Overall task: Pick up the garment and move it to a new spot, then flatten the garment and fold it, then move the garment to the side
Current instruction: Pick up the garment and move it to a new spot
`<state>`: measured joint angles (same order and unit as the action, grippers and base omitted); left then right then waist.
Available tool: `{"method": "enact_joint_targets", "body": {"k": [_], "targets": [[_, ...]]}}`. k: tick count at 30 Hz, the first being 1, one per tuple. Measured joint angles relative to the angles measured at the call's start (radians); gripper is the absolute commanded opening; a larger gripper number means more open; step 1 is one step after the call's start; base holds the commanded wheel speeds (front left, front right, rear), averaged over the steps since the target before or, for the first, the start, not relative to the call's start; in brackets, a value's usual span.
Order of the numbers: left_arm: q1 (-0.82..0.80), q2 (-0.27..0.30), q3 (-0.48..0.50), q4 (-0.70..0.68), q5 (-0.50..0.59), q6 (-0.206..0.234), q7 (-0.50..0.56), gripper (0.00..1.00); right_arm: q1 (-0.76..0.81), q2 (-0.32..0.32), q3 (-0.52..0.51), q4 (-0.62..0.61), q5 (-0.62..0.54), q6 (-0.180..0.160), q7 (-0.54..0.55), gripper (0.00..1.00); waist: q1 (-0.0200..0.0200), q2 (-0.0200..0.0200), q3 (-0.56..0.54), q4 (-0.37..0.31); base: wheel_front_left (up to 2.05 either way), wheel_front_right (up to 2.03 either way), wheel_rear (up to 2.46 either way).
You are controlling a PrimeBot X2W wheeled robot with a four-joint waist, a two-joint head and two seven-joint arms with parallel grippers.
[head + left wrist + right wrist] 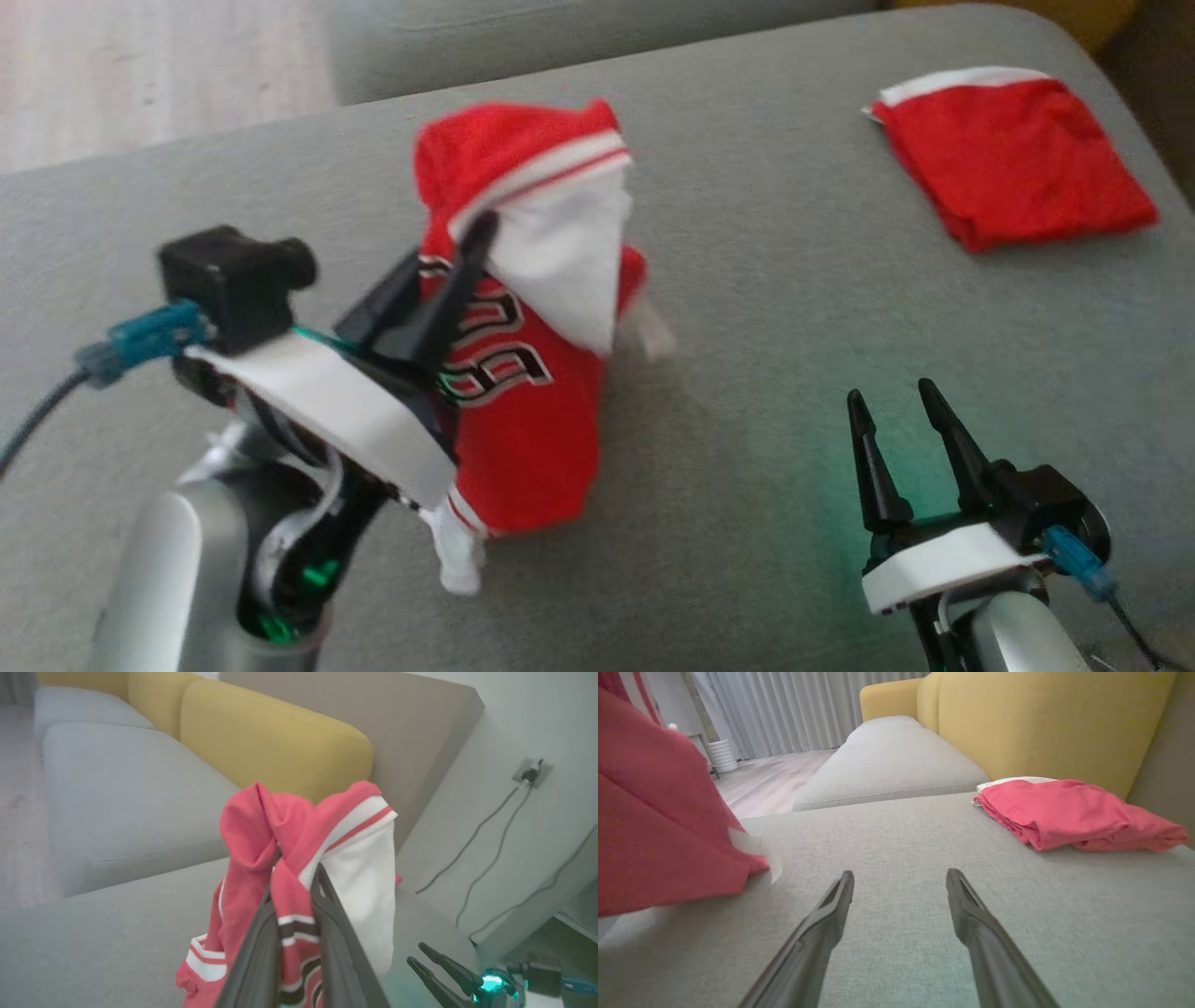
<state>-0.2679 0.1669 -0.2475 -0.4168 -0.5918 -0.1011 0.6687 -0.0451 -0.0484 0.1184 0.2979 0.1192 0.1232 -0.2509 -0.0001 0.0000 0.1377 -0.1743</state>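
Observation:
The garment (527, 373) is a red jersey with white trim and dark lettering. It hangs bunched above the grey cushion (747, 373), its lower end near the fabric. My left gripper (457, 247) is shut on its upper folds; in the left wrist view a fold of the garment (299, 868) is pinched between both fingers (261, 952). My right gripper (896, 397) stands open low over the cushion at the lower right, nothing between its fingers (831, 914). The hanging garment (658, 826) shows at the left of the right wrist view.
A second red garment (1013, 154), folded, lies at the cushion's far right corner, also seen as a folded red garment (1069, 812) ahead of the right gripper. Yellow back cushions (275, 742) stand behind. Another grey seat (887, 760) adjoins; floor lies beyond.

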Motion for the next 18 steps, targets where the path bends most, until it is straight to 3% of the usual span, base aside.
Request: {"method": "enact_joint_targets", "body": {"k": [3, 6, 12, 15, 16, 17, 18], "targets": [[0.018, -0.016, -0.033, 0.036, -0.018, 0.013, 0.027, 0.0, 0.0, 0.0, 0.007, -0.001, 0.021, 0.0, 0.0, 1.0, 0.0, 0.0, 0.009, -0.045, 0.0, 0.0, 0.0], [0.033, -0.033, -0.063, 0.168, -0.004, 0.015, 0.014, 0.0, -0.002, 0.0, 0.021, -0.001, 0.034, 0.0, 0.0, 1.0, 0.0001, 0.0, 0.024, -0.082, 0.0, 0.0, 0.0], [-0.008, -0.046, -0.078, 0.56, 0.144, 0.023, -0.194, 0.0, -0.009, 0.0, 0.052, -0.001, 0.05, 0.0, 0.0, 1.0, 0.0002, 0.0, 0.058, -0.135, 0.0, 0.0, 0.0], [-0.044, -0.066, -0.077, 0.668, 0.153, 0.024, -0.289, 0.0, -0.01, 0.0, 0.052, 0.001, 0.05, 0.0, 0.0, 1.0, 0.0003, 0.0, 0.068, -0.145, 0.0, 0.0, 0.0], [-0.063, -0.082, -0.077, 0.716, 0.153, 0.031, -0.335, 0.05, -0.011, 0.0, 0.052, 0.003, 0.05, 0.0, 0.0, 1.0, 0.0003, 0.0, 0.07, -0.148, 0.0, 0.0, 0.0], [-0.08, -0.093, -0.085, 0.757, 0.153, 0.03, -0.366, 0.24, -0.011, 0.0, 0.052, 0.004, 0.049, 0.0, 0.0, 1.0, 0.0003, 0.0, 0.071, -0.149, 0.0, 0.0, 0.0], [-0.094, -0.099, -0.095, 0.792, 0.153, 0.03, -0.398, 0.55, -0.011, 0.0, 0.052, 0.007, 0.049, 0.0, 0.0, 1.0, 0.0002, 0.0, 0.071, -0.148, 0.0, 0.0, 0.0]]}}
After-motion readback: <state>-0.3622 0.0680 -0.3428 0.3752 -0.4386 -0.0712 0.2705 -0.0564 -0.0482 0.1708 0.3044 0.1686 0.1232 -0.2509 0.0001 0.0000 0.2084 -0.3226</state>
